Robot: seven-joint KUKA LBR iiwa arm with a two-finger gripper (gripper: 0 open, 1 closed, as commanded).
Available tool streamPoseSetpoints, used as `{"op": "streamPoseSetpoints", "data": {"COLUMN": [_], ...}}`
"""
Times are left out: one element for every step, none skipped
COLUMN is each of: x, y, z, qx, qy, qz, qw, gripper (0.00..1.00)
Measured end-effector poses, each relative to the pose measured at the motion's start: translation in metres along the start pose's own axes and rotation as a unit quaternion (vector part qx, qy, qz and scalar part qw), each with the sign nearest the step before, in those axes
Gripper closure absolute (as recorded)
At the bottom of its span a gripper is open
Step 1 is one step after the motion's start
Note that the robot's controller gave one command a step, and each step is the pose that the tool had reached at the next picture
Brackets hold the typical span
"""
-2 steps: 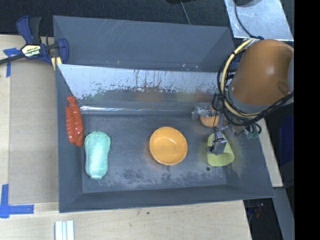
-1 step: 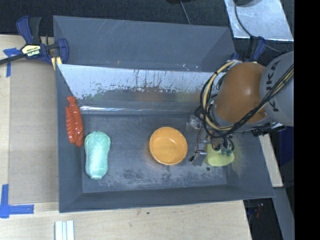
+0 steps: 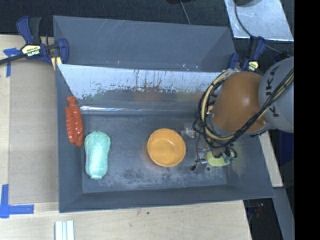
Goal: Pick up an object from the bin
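Beside pincer (image 3: 201, 161), pale yellow lump (image 3: 219, 160), axis unclear

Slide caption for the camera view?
Gripper at right of the bin, beside an orange bowl; green object and red object lie left.

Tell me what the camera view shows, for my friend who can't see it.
The robot's hand is low in the right side of a grey bin, just right of an orange bowl, with a small pale yellow thing beside it. On the left lie a pale green toy cabbage and a bumpy red toy.
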State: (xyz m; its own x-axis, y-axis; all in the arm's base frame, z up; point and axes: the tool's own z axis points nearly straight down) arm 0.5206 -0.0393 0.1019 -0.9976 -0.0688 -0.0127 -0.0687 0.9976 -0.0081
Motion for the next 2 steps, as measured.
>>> {"op": "streamPoseSetpoints", "data": {"x": [-0.004, 0.004], "y": [0.009, 0.022], "z": [0.004, -0.080], "qx": [0.000, 0.001], "qy": [-0.0015, -0.0037], "qz": [-0.075, -0.067], "qw": [0.9972, 0.9977], "gripper": [0.00, 0.00]}}
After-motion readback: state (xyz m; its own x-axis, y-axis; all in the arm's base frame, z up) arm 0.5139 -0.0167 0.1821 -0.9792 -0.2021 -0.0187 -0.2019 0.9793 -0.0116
